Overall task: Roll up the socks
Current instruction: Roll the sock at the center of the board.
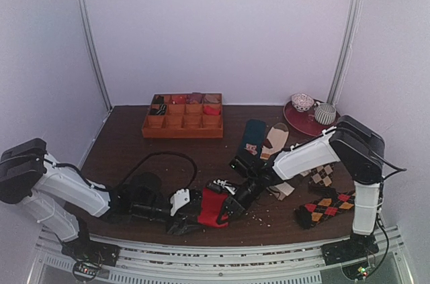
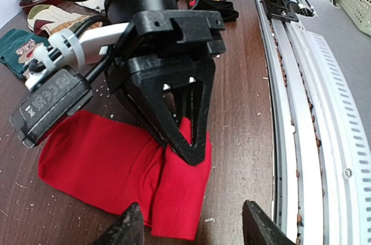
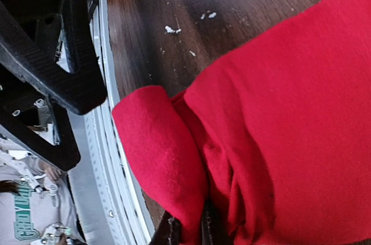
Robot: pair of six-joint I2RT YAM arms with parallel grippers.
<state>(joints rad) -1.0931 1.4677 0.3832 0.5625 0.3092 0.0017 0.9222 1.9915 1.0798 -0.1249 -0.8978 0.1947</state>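
Observation:
The red socks (image 1: 213, 207) lie as a flat strip near the table's front edge. They also show in the left wrist view (image 2: 98, 164) and the right wrist view (image 3: 290, 112). My right gripper (image 1: 227, 211) is shut on a raised fold at the socks' near end, with red cloth pinched between its fingers (image 3: 173, 232). In the left wrist view its black fingers (image 2: 194, 141) press into that fold. My left gripper (image 1: 186, 221) is open and empty, its jaws spread wide just in front of the socks' end (image 2: 194, 230), not touching them. Small white marks show on the table.
An orange compartment tray (image 1: 183, 123) stands at the back. A dark teal sock (image 1: 253, 136) and a cream sock (image 1: 275, 137) lie mid-table. Black argyle socks (image 1: 326, 207) lie at the right. A red plate (image 1: 299, 121) holds cups. The metal rail (image 2: 290, 112) runs close by.

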